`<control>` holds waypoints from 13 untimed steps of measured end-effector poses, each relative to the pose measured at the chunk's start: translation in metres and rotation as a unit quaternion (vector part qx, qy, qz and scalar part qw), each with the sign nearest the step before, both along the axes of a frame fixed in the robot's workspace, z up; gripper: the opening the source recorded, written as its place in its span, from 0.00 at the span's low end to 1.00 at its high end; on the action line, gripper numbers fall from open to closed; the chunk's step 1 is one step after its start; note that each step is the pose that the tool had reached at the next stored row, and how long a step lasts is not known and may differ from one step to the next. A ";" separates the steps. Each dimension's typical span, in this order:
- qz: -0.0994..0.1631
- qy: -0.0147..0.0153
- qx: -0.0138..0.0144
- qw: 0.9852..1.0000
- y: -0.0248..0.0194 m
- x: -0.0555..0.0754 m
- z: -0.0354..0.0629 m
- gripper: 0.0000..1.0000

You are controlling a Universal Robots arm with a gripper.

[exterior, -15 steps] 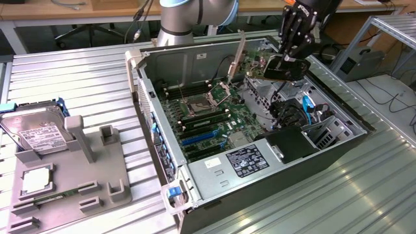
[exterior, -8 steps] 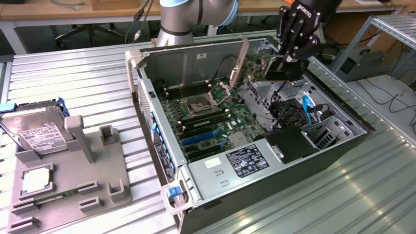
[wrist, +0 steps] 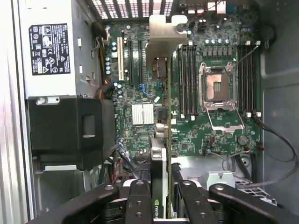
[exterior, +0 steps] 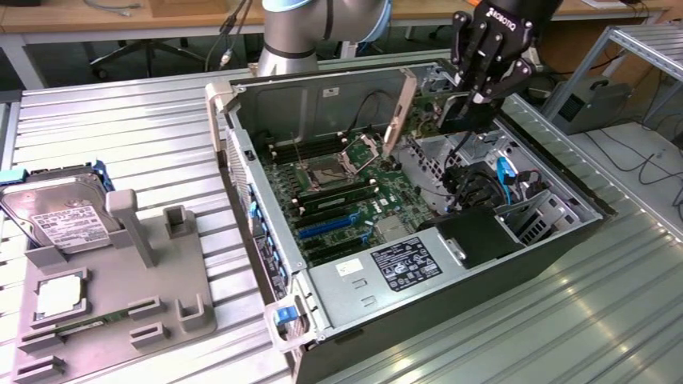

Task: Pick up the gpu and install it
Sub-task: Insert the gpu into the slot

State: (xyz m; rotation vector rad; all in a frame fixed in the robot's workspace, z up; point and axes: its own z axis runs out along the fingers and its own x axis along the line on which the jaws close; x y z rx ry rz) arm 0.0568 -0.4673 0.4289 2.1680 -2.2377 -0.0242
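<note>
Workshop corner under bright, even light.
A ribbed metal table gleams with pale reflections; behind it runs a wooden desk, with what may be a chair base beneath, and a metal frame stands at the exterior view's right.

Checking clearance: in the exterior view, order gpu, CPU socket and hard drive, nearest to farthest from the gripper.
1. gpu, held in the gripper.
2. CPU socket, inside the case.
3. hard drive, on the rack at the exterior view's left.
</note>
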 end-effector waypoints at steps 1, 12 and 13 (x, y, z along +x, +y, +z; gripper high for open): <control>0.002 0.000 0.000 1.000 0.0000 0.000 -0.0001 0.27; 0.003 0.000 0.000 1.000 0.0000 0.000 -0.0007 0.27; 0.003 0.000 0.000 1.000 0.0000 0.000 -0.0008 0.27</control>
